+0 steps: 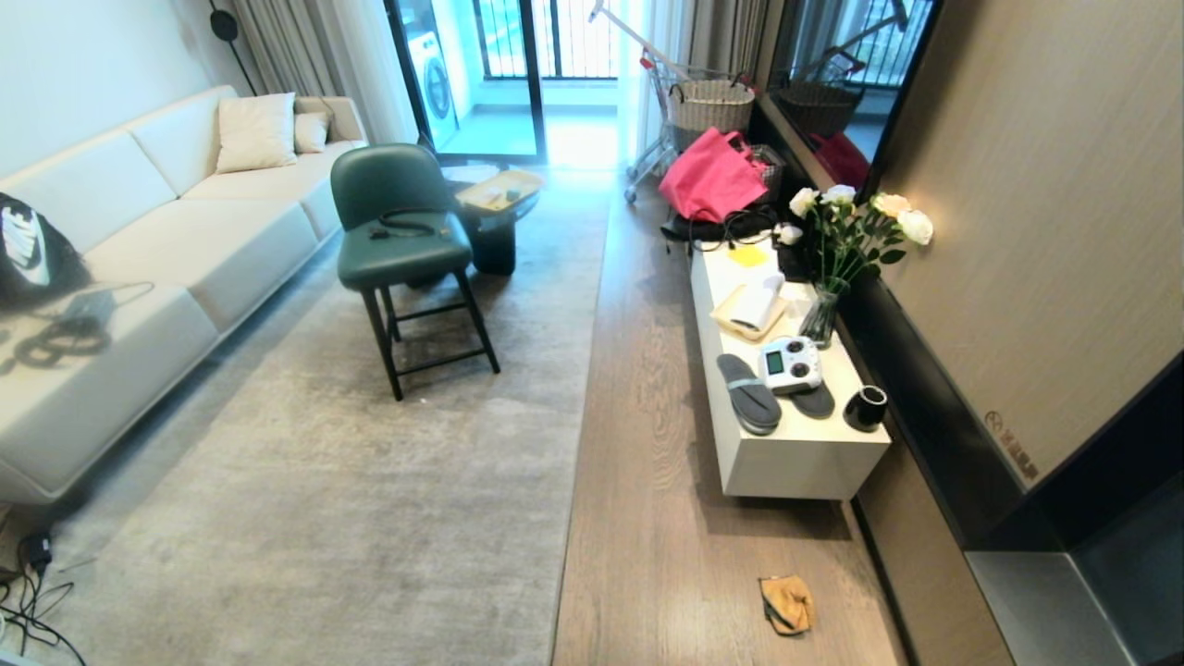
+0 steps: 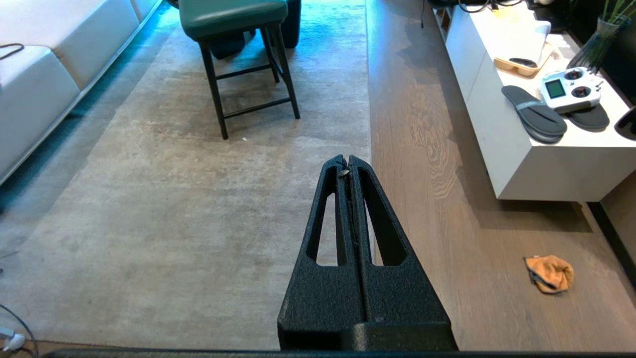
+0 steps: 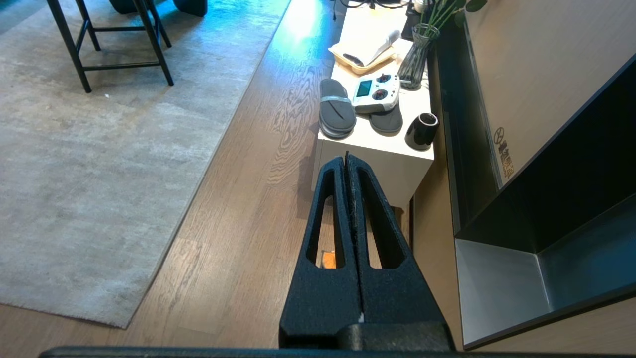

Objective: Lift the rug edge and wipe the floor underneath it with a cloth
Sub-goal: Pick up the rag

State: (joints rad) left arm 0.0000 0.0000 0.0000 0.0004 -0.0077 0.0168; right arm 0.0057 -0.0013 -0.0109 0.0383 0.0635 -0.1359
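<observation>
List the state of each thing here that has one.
rug edge: flat on the floor, not lifted.
cloth: crumpled on the floor, untouched.
left hand: shut, empty, above the rug.
right hand: shut, empty.

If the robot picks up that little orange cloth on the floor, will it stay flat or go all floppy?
Probably floppy: the cloth already lies crumpled and folded over on the floor, so it should droop from a pinch. It looks fluffy and small, so likely light. On the smooth wood planks it may slide if pushed.
</observation>
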